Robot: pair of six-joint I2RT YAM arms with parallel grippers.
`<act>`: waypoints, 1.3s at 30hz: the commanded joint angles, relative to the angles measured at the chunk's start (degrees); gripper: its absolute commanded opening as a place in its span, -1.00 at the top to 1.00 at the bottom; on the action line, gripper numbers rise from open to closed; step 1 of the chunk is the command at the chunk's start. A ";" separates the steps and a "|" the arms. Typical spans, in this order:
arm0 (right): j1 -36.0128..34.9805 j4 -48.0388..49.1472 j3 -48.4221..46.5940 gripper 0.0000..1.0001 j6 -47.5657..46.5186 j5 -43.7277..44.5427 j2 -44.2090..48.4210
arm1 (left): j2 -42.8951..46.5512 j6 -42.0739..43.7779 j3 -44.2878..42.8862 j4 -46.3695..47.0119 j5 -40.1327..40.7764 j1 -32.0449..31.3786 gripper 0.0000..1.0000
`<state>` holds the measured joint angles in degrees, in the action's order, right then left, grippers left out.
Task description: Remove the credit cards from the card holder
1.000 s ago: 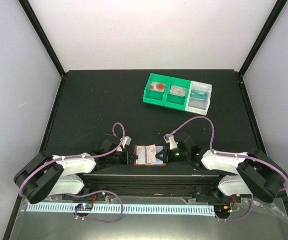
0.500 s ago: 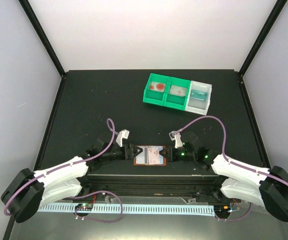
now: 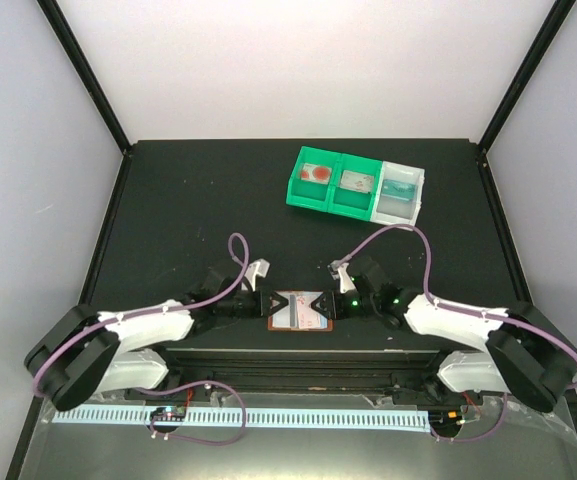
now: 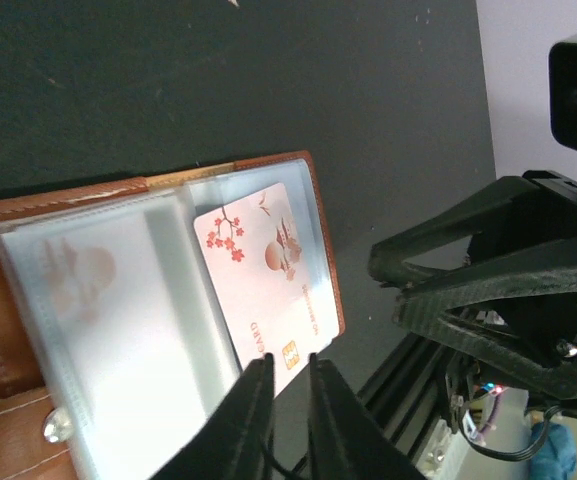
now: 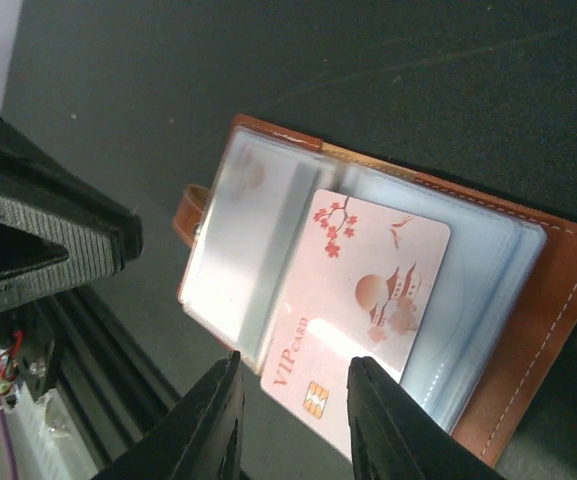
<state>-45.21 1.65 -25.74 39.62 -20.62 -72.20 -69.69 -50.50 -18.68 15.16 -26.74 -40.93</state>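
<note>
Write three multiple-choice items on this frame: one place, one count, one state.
1. Where is the card holder?
A. In a green bin.
B. At the far left corner.
C. Between the left gripper and right gripper, at the near edge of the table.

2. How many bins stand in the row at the back?
A. Two.
B. Three.
C. Five.

3. How does the blossom-printed card sit?
A. Jutting past the open holder's edge.
B. Hidden in a shut holder.
C. Alone on the table.

Answers:
1 C, the top view shows it there.
2 B, two green and one white.
3 A, both wrist views show its corner overhanging.
</note>
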 commanded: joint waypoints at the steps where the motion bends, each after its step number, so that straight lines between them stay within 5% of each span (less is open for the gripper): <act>1: 0.75 -0.85 -1.96 0.36 -2.53 2.75 -2.34 | -7.13 -0.13 -3.86 7.90 -2.82 -1.05 0.88; 21: 1.05 1.87 -1.08 0.36 -2.73 3.22 -9.30 | -29.14 -4.14 -5.87 21.67 -4.29 -3.20 0.97; 32: 1.00 -0.97 -0.98 0.84 -3.76 6.47 -6.53 | -30.45 -3.67 -5.77 20.80 -2.95 -3.72 0.95; 39: 1.57 -4.26 -0.72 0.58 -5.12 10.33 -4.90 | -30.55 -4.08 -4.38 21.92 -2.57 -3.72 0.86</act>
<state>-44.07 0.78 -26.96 36.16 -15.16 -78.67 -98.76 -54.74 -23.64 37.56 -30.28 -44.07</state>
